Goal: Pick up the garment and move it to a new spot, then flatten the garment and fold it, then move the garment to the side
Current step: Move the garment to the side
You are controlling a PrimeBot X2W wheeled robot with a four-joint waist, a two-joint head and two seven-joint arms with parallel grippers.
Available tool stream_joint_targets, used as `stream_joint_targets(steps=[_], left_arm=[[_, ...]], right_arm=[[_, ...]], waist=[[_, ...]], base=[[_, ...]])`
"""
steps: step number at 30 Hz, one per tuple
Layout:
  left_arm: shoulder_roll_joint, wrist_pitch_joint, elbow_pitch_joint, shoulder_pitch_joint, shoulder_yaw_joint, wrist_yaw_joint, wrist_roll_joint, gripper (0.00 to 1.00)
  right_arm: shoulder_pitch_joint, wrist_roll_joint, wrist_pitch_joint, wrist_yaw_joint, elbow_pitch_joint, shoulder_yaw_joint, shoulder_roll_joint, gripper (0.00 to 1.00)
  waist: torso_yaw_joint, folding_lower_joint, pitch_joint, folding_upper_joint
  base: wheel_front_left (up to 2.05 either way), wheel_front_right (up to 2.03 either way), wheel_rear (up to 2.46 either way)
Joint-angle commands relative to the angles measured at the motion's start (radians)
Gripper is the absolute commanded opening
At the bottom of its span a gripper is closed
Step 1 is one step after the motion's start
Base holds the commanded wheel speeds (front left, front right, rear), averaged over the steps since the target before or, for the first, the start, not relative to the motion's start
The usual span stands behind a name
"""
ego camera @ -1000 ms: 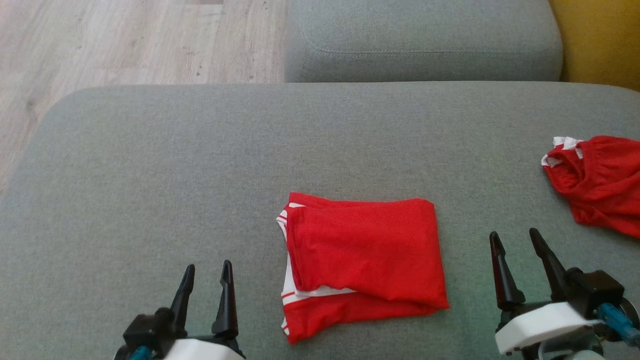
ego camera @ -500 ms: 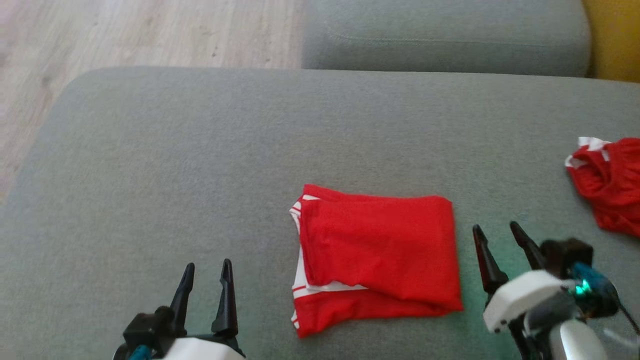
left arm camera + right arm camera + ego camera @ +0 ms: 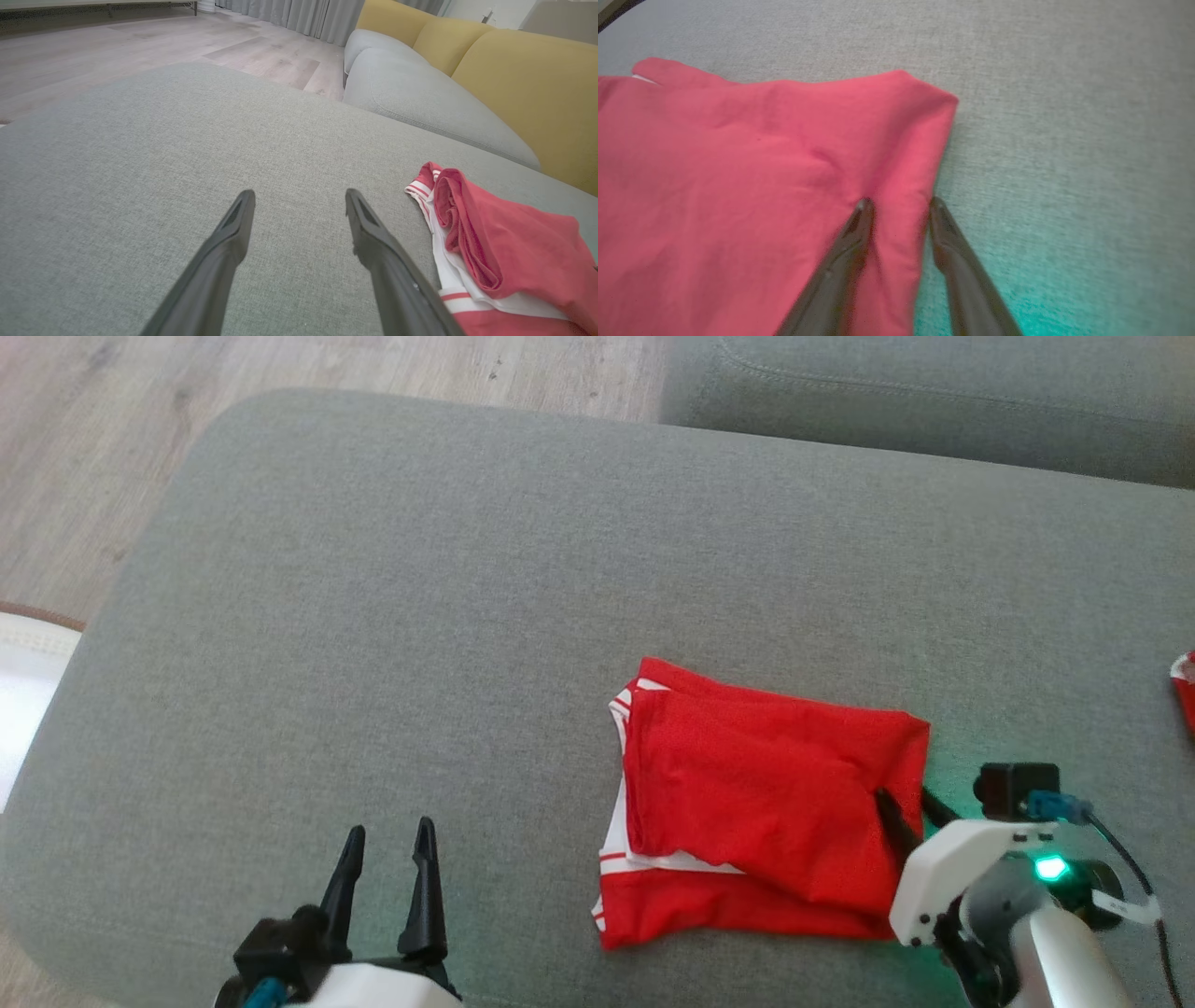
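Now my right gripper [image 3: 903,793] straddles the right edge of the folded garment [image 3: 747,793], fingers apart: one on the cloth, one on the cushion [image 3: 420,616]. The garment lies near, right of centre. My left gripper [image 3: 390,827] hovers spread, well left of it.

Left claw [image 3: 389,828] hovers, fingers spread wide; right claw [image 3: 901,795] reaches inward, fingers parted more narrowly.
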Motion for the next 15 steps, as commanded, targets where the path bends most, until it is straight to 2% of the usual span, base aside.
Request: stream_joint_targets(steps=[1,2,8,11,15], left_arm=[[0.000,-0.015,-0.019,-0.045,0.036,-0.003,0.012,1.00],[-0.001,-0.016,-0.018,-0.044,0.037,-0.003,0.012,1.00],[0.000,-0.018,-0.021,-0.050,0.041,-0.010,0.023,1.00],[-0.001,-0.018,-0.029,-0.059,0.042,-0.013,0.029,1.00],[0.000,-0.019,-0.046,-0.083,0.047,-0.014,0.041,1.00]], right_arm=[[-0.036,0.007,0.009,-0.001,-0.009,0.037,-0.004,0.11],[-0.038,0.011,0.008,-0.001,-0.005,0.042,-0.004,0.00],[-0.082,-0.003,-0.043,-0.001,-0.028,0.027,-0.004,0.00],[-0.112,-0.047,-0.062,-0.001,-0.060,-0.011,-0.004,0.00],[-0.145,-0.100,-0.064,-0.001,-0.125,-0.065,-0.004,0.00]], waist=[[0.004,-0.0001,0.004,0.0000],[0.004,-0.0001,0.005,0.0000],[-0.048,-0.0001,0.020,0.0000],[-0.108,-0.0001,0.038,0.0000],[-0.223,-0.0001,0.081,0.0000]], base=[[0.00,0.00,0.00],[0.00,0.00,0.00],[0.00,0.00,0.00],[0.00,0.00,0.00],[0.00,0.00,0.00]])
